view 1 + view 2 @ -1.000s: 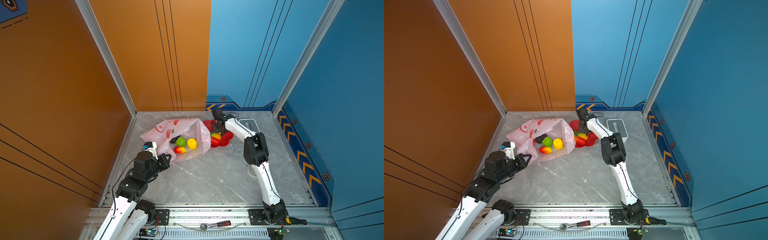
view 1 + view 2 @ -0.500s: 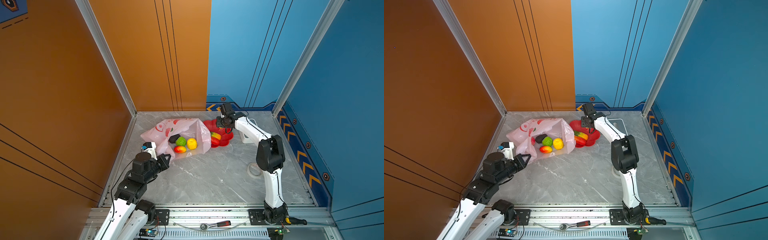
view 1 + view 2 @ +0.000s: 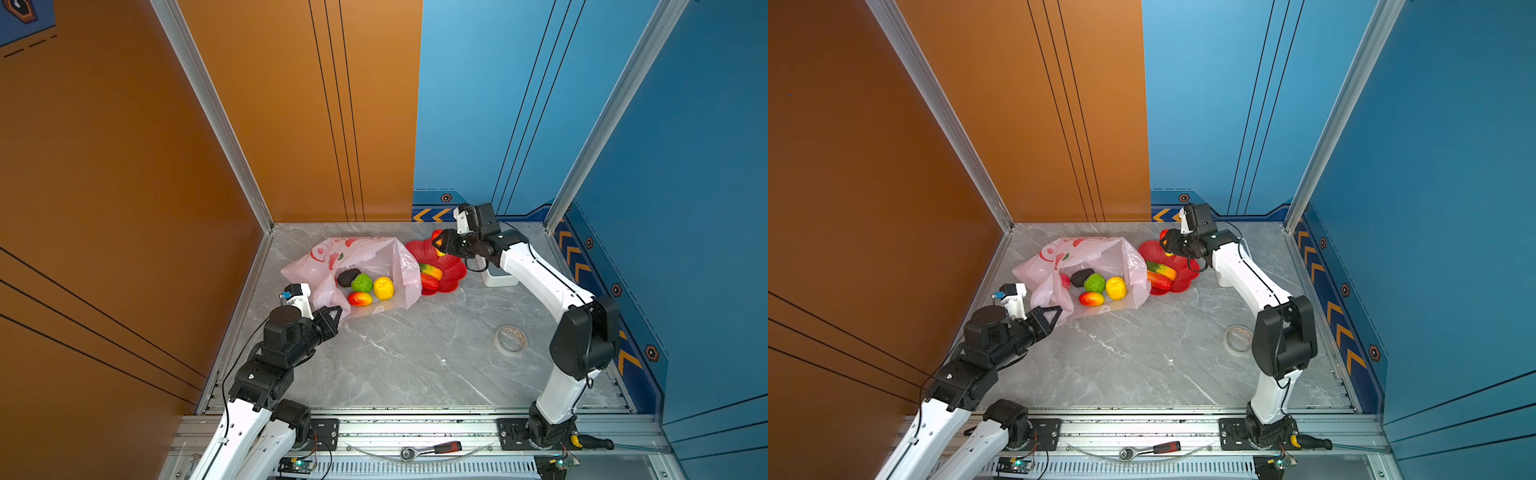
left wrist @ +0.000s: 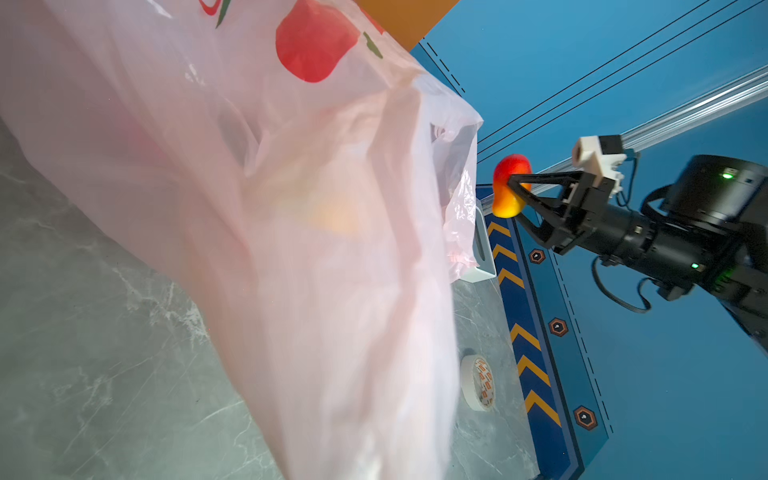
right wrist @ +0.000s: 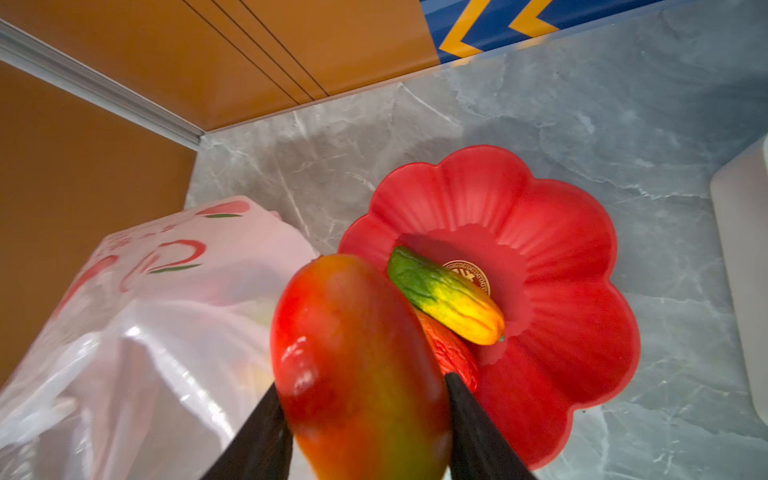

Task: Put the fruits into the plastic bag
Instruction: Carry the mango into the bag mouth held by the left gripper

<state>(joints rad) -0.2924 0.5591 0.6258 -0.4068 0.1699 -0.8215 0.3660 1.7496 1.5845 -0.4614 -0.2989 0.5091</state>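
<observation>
Right wrist view: mango (image 5: 353,332) clamped in right gripper (image 5: 362,384), raised near red dish (image 5: 561,257); in a top view, left gripper (image 3: 336,316) pinched shut on edge of pink bag (image 3: 361,253).

Bright, even light falls from overhead in both top views, and shadows on the grey counter (image 3: 415,361) are faint and soft. The walls splay outward at 9 and 3 o'clock from wide-lens stretch. In the left wrist view the plastic bag (image 4: 291,257) blurs close to the lens, worst toward 6 o'clock. In the right wrist view the mango (image 5: 357,365) is slightly soft, with white glare on its skin.
</observation>
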